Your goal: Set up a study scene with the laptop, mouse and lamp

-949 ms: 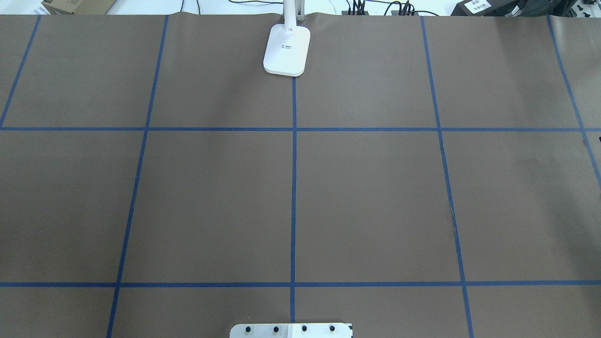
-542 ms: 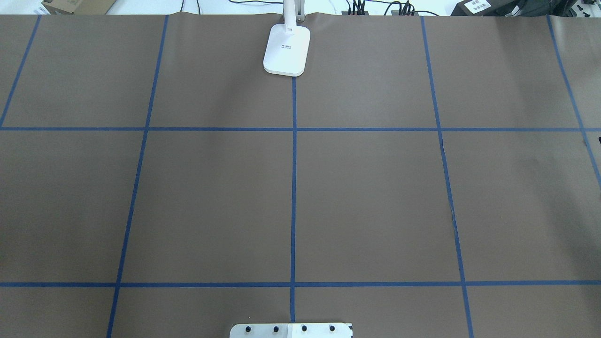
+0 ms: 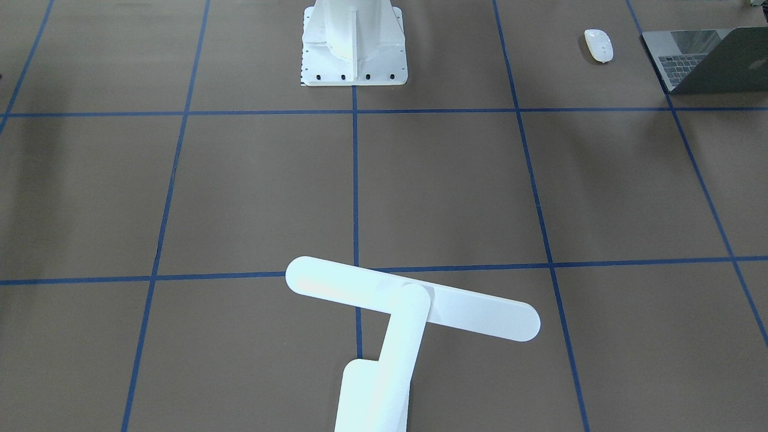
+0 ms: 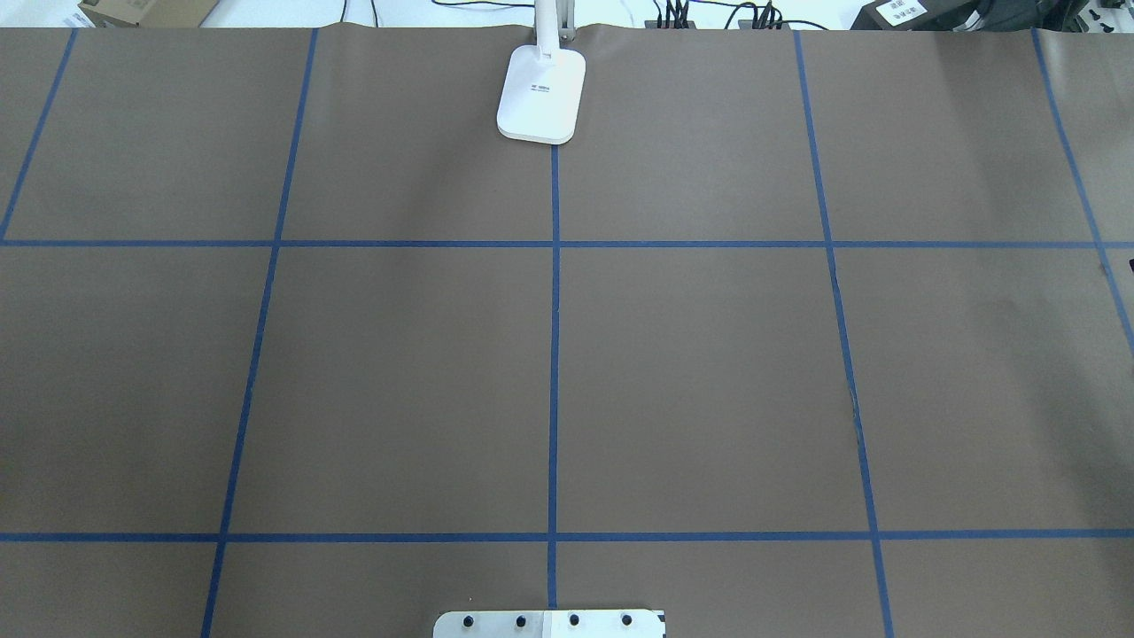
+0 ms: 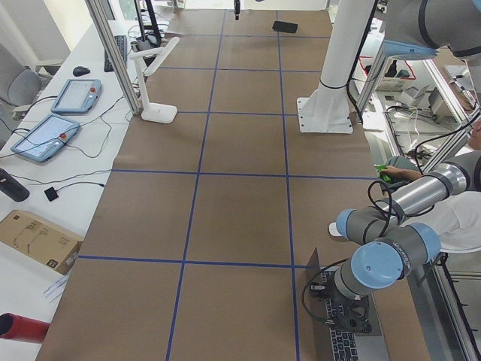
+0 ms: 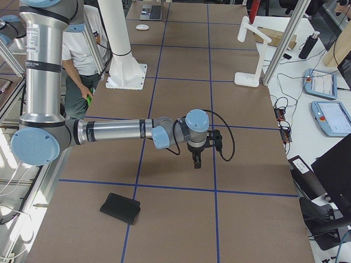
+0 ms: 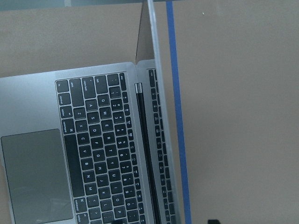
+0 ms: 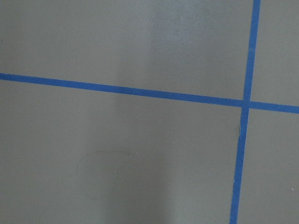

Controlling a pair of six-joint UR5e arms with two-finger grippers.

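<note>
Tabletop (image 4: 691, 372): laptop (image 7: 98, 140) seemingly under left hand (image 5: 348, 323)

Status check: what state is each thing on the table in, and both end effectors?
laptop: open, lid raised.
mouse: lying beside the laptop, nothing touching it.
lamp: upright, head bar out over the table; lit or not, cannot tell.
black pad: flat on the table.
left end effector: over the laptop's keyboard; half open; moving or still, cannot tell.
right end effector: over bare table; open or shut, cannot tell.
</note>
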